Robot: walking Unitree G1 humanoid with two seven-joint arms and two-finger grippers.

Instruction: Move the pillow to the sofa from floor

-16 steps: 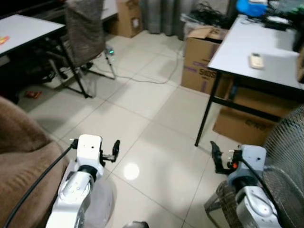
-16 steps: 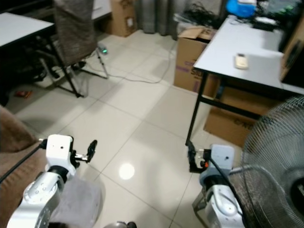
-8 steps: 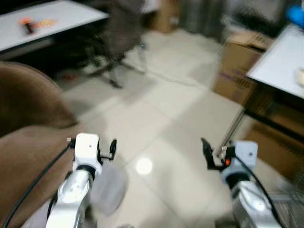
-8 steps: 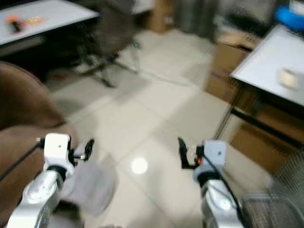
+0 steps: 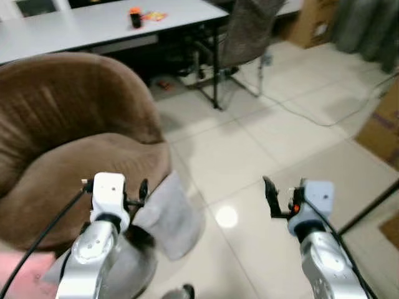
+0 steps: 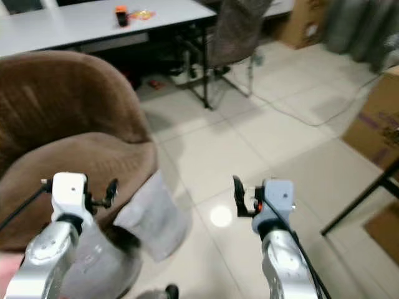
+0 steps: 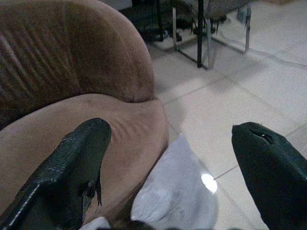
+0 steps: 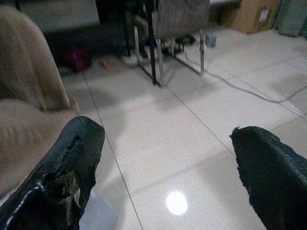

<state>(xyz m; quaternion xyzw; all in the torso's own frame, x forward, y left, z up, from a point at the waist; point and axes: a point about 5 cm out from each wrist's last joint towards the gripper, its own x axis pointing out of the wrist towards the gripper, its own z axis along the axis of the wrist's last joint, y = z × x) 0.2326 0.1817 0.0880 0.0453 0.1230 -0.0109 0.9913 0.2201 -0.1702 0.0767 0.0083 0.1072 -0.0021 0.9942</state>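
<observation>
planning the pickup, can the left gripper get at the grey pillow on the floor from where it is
Probably yes. The left gripper hangs open above the grey pillow, which leans against the brown sofa on the floor. Nothing lies between them; it needs to lower.

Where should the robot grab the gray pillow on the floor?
Probably the pillow's upper edge, which leans against the sofa front and sticks up free. Coming from above with the open left gripper, already closest, looks easiest.
</observation>
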